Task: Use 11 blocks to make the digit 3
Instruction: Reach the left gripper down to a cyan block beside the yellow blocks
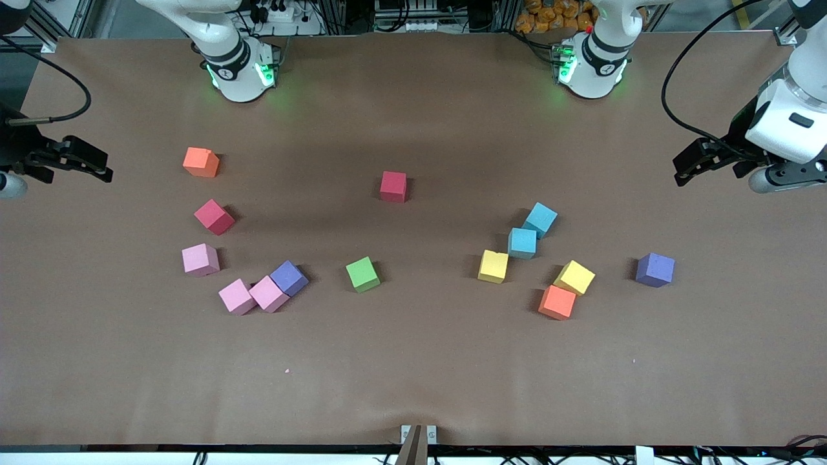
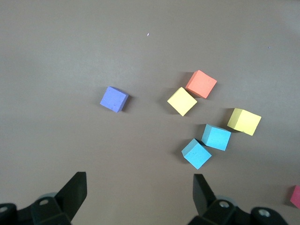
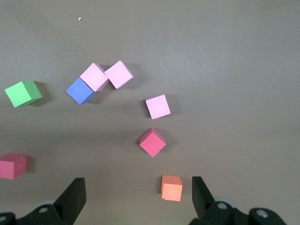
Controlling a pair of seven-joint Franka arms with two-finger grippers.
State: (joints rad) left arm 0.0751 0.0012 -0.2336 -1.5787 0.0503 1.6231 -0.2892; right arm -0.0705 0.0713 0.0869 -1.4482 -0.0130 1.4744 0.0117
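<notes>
Lying nearest the front camera on the brown table (image 1: 413, 381) are an orange block (image 1: 557, 301) toward the left arm's end and two pink blocks (image 1: 237, 297) (image 1: 268, 294) toward the right arm's end, the pair touching each other; a purple block (image 1: 289, 278) is pressed against the second pink one; a yellow block (image 1: 574, 277) is set just beside the orange one, and a green block (image 1: 362, 274) is seen near the middle; another purple block (image 1: 654, 269) sits alone toward the left arm's end, and a second yellow block (image 1: 493, 266) is found beside two cyan blocks (image 1: 522, 243) (image 1: 539, 219) that touch at a corner; a third pink block (image 1: 199, 259) and a red block (image 1: 214, 216) are placed farther up, then a second red block (image 1: 393, 186) and a second orange block (image 1: 201, 162); the left gripper (image 1: 694, 163) is held over the table's edge at its own end, fingers apart and empty; the right gripper (image 1: 87, 161) is likewise held over its own end, spread wide with nothing between the fingers.
</notes>
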